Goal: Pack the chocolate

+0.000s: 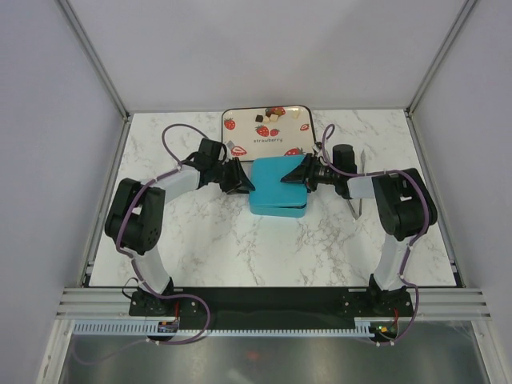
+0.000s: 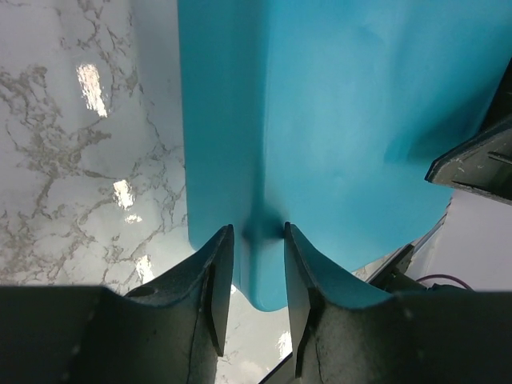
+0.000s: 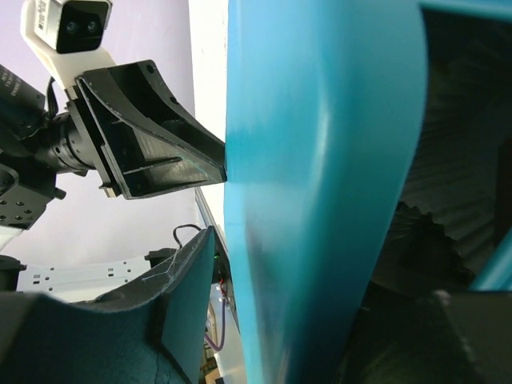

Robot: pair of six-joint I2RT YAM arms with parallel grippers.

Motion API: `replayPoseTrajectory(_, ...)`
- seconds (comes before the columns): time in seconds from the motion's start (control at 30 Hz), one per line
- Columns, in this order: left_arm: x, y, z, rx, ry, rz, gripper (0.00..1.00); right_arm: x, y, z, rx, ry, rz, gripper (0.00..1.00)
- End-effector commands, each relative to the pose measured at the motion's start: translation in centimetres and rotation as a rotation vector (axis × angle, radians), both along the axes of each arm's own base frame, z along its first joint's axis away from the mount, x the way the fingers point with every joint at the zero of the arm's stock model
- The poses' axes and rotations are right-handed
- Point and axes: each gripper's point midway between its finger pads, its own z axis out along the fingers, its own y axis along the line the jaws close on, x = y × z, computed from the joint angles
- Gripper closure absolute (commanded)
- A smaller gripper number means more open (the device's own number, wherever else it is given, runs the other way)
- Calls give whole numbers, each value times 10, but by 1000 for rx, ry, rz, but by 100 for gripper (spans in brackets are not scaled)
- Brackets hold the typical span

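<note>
From above, the small brown and white chocolate pieces (image 1: 272, 114) lie loose on the flat white tray with red strawberry pictures (image 1: 292, 136), at the back of the white marble table (image 1: 200, 240). Just in front of the tray sits the teal plastic box (image 1: 276, 190). The left gripper (image 1: 242, 177) is at its left edge and the right gripper (image 1: 298, 178) is at its right edge.

In the left wrist view, the left gripper (image 2: 256, 268) has its two fingers apart in front of the teal side of the box (image 2: 344, 120).

In the right wrist view, the right gripper (image 3: 320, 320) is part open at a teal wall. It may be the lid, but the view is too close to be sure.

The chocolate pieces look tiny, light, hard and a bit slippery. They could crack or smear if squeezed hard. I would take one at a time, by its two sides, with a soft pinch.
</note>
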Motion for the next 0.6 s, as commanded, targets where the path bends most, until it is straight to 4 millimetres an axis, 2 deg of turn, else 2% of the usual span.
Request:
replayPoseTrajectory(0.0, 18, -9, 15, -22, -70, 5, 62, 10, -11, 1, -65, -56, -33, 49)
replayPoseTrajectory(0.27, 18, -11, 1, -6, -42, 3, 64, 15, -13, 7, -96, -66, -50, 36)
replayPoseTrajectory(0.57, 16, -9, -6, 21, -29, 5, 64, 20, -23, 8, -165, -72, -80, 35)
